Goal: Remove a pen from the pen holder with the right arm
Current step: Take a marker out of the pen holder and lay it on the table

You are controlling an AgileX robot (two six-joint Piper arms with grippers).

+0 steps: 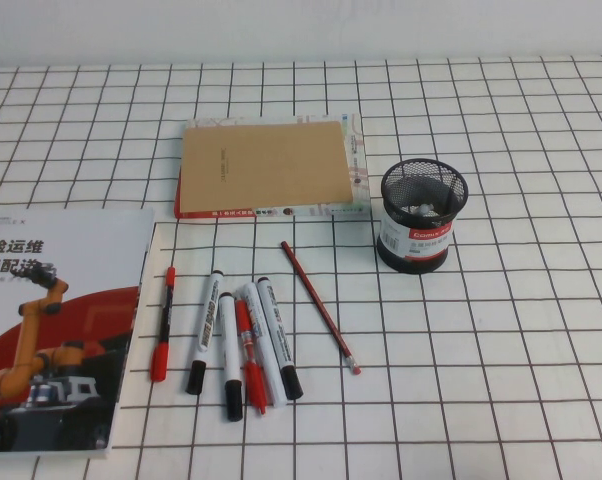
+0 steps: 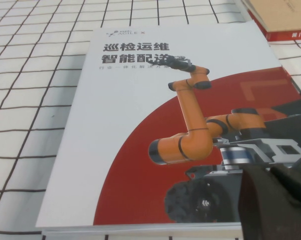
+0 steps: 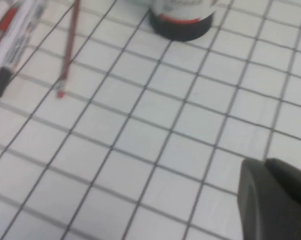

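One brochure (image 1: 51, 330) under left gripper (image 2: 273, 200), state unclear; right gripper (image 3: 275, 195) jaws closed, empty, near one pen holder (image 1: 413, 245)

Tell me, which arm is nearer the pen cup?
Right. The shut right gripper has the pen holder in its view; the left gripper hovers over the booklet, on the far left.

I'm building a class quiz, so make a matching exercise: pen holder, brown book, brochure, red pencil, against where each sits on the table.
1 pen holder
2 brown book
3 brochure
4 red pencil

A near left
B far middle
C right of the book
D between markers and pen holder

Pairs: 1-C, 2-B, 3-A, 4-D.

The left pincer hangs over the brochure; right pincer, shut, over the table short of the pen holder.
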